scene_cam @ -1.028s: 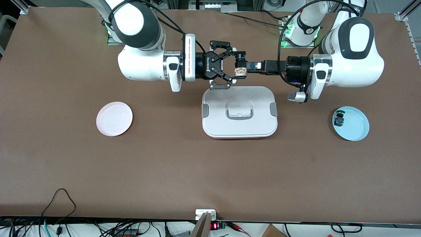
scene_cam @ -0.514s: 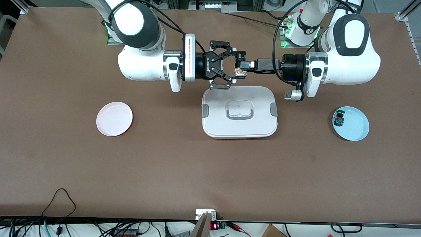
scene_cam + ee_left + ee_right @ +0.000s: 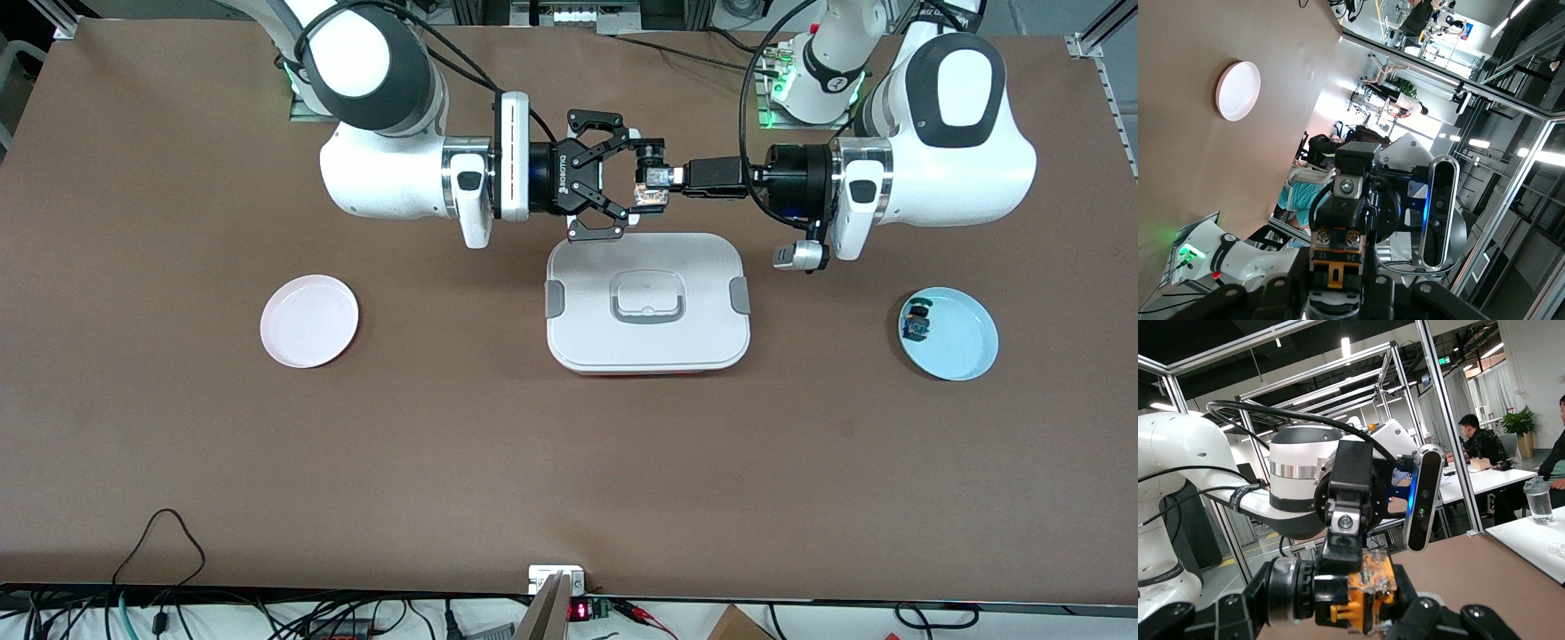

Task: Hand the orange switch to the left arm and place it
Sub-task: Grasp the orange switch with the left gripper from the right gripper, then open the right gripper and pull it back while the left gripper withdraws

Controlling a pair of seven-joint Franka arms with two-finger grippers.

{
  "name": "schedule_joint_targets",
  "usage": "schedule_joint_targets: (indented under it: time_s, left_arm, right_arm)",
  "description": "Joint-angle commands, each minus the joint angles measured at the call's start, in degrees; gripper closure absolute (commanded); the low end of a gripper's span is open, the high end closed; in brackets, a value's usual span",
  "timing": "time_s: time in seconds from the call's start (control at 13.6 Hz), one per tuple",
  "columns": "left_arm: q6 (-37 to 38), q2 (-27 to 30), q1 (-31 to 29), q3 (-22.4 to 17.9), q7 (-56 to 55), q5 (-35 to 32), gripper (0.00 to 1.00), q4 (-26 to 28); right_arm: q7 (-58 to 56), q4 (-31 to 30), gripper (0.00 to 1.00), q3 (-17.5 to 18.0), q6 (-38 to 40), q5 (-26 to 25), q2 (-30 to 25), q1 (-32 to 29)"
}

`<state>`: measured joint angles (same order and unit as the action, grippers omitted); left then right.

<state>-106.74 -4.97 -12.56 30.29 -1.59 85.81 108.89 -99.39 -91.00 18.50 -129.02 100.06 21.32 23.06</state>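
Observation:
The orange switch (image 3: 651, 193) hangs in the air above the edge of the white box (image 3: 648, 342) that is farther from the front camera. My left gripper (image 3: 658, 180) is shut on it. My right gripper (image 3: 633, 178) is shut on it too. In the right wrist view the switch (image 3: 1365, 587), with its black body and silvery band, lies between my right gripper's (image 3: 1338, 617) fingers. In the left wrist view the switch (image 3: 1338, 263) is clamped in my left gripper (image 3: 1338, 287).
A pink plate (image 3: 309, 321) lies toward the right arm's end of the table and shows in the left wrist view (image 3: 1239, 91). A light blue plate (image 3: 965, 347) toward the left arm's end holds a small part with a green and blue top (image 3: 916, 324).
The left arm's wrist and elbow shifted a little toward the right gripper, then eased back slightly. The switch stays clamped between the right gripper's fingers. The right arm has not moved.

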Motion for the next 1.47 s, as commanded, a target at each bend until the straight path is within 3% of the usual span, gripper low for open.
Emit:
schedule_joint_targets:
  time_s: [0.0, 0.37, 0.51, 0.66, 0.81, 1.18, 1.4]
  left_arm:
    - [-0.32, 0.93, -0.98, 0.03, -0.87, 0.41, 1.00, -0.16]
    - [2.92, 1.02, -4.92, -0.50, -1.22, -0.64, 1.00, -0.16]
    - [5.99, 0.93, -9.30, -0.41, -1.75, -5.53, 1.00, -0.08]
    - [10.48, 0.67, -14.83, -0.33, -0.79, -16.75, 1.00, -0.25]
    - [13.82, 0.67, -18.19, -0.41, -0.95, -28.79, 1.00, -2.26]
    - [11.48, -3.80, -21.54, -0.50, 0.89, -64.73, 1.00, -3.68]
    - [5.86, -8.63, -21.63, -0.50, 0.02, -87.14, 1.00, -3.59]
  right_arm:
    - [-0.81, -0.23, 0.01, -0.31, -0.01, 0.57, -0.84, 0.14]
    - [-0.45, -0.67, 0.00, -0.40, -0.01, 0.75, -1.02, -0.12]
    - [0.07, -0.84, 0.00, -0.66, 0.25, 0.58, -1.71, -1.34]
    - [0.08, -2.68, 0.00, -1.97, 3.83, 0.14, -2.60, -3.80]
    - [0.16, -3.74, 0.00, -8.01, 11.99, -1.70, -2.60, -4.16]
    - [7.70, -3.22, 0.00, -24.54, 31.25, -18.63, -2.86, -5.13]
    - [17.18, -3.13, 0.00, -26.41, 37.25, -28.58, -3.48, -6.01]
